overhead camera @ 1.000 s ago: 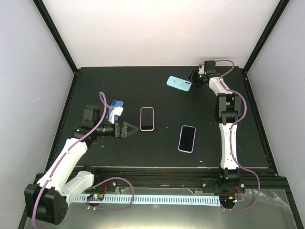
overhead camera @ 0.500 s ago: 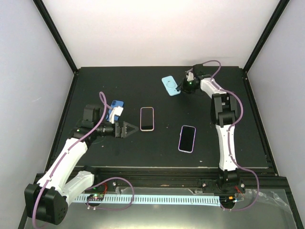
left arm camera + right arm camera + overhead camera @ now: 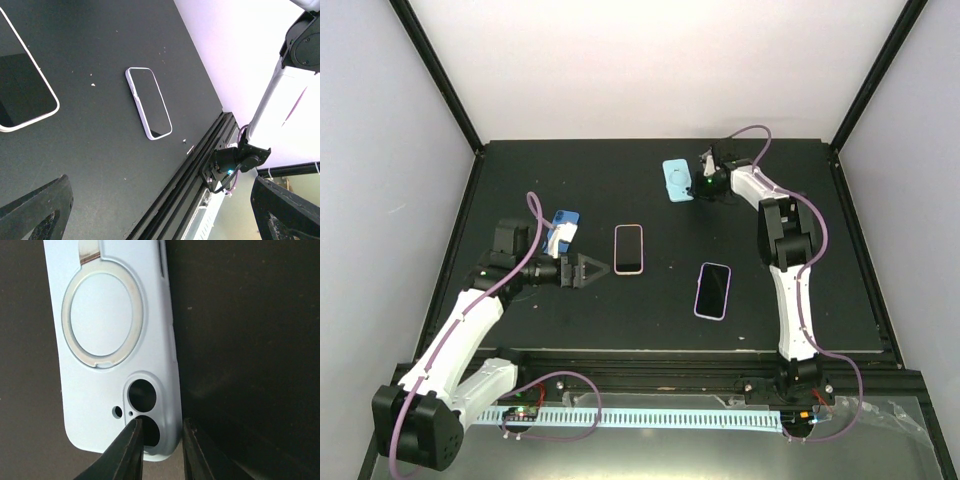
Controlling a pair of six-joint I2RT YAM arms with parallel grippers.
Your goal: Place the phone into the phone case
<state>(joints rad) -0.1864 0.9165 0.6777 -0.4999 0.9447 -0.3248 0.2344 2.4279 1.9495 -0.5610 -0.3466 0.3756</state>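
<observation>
The light blue phone case (image 3: 676, 181) lies back-up at the far middle of the black table; the right wrist view shows its ring stand and camera cutout (image 3: 117, 350). My right gripper (image 3: 699, 184) (image 3: 160, 426) is shut on the case's corner, one finger in the cutout, the other against the outer edge. A phone with a pale pink rim (image 3: 629, 248) (image 3: 22, 95) lies screen-up at centre. A second, lilac-rimmed phone (image 3: 713, 290) (image 3: 149, 102) lies to its right. My left gripper (image 3: 597, 269) (image 3: 160, 200) stands open and empty, just left of the pink-rimmed phone.
The black table (image 3: 520, 190) is walled by white panels at left, back and right. A raised black rail (image 3: 670, 355) runs along its near edge. The right arm's base (image 3: 235, 160) stands on that rail.
My right gripper has closed on the case's corner and carried it leftward, turning it from lying crosswise to nearly lengthwise. The left arm and both phones have not moved.
</observation>
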